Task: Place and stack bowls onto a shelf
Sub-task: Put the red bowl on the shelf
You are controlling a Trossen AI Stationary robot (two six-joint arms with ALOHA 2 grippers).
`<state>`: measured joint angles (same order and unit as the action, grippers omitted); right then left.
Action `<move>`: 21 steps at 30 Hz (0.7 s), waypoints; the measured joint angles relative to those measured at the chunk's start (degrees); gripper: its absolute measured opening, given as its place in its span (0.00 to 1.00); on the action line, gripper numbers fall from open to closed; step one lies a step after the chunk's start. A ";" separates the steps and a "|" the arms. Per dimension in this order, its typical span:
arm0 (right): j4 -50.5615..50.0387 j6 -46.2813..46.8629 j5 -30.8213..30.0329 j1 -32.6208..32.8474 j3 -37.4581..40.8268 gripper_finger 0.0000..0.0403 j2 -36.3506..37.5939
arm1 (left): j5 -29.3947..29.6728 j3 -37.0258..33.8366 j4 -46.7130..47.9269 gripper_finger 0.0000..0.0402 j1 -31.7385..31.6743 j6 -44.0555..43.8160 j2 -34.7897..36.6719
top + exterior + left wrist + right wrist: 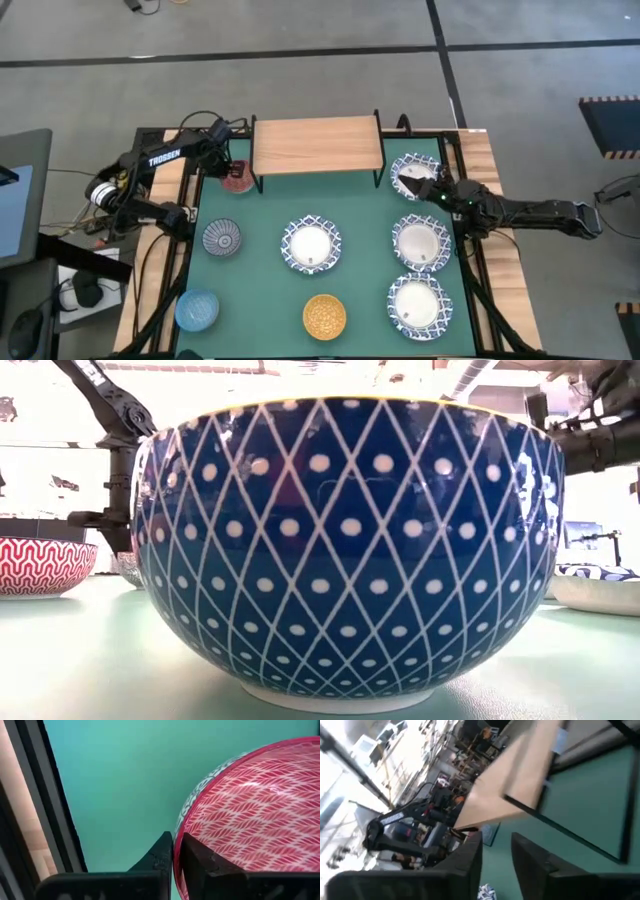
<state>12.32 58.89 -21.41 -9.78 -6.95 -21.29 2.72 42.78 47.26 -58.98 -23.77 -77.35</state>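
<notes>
A small pinkish-red bowl (237, 180) sits on the green table beside the shelf's left legs, and my left gripper (176, 857) is shut on it. The shelf (316, 144), a wooden plank on thin black legs, stands at the table's far edge. My right gripper (497, 862) hovers level over the far right white bowl with a blue lattice rim (412, 172). Its fingers are apart, and a scrap of the middle bowl's rim (485, 893) shows low between them. They do not touch it. My left gripper pinches the red bowl's rim (178, 831) on the side away from the shelf, one finger (200, 862) inside the bowl and one (161, 859) outside. The fingers come from above, pointing down. The bowl sits level, its base on the table (45, 565).
Three more blue-rimmed white bowls (311, 245) (421, 242) (419, 303) stand in the middle and right. A grey bowl (221, 238), a light blue one (197, 310) and a yellow-orange one (324, 316) stand left and near. One lattice bowl (350, 550) fills the low view.
</notes>
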 joint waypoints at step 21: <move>-4.85 -40.45 0.51 -1.68 -39.55 0.32 -36.07 | 17.78 24.21 14.76 0.00 15.27 0.84 24.58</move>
<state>7.47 18.44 -20.89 -11.46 -46.50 -57.36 20.50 67.00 62.02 -43.71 -22.93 -52.77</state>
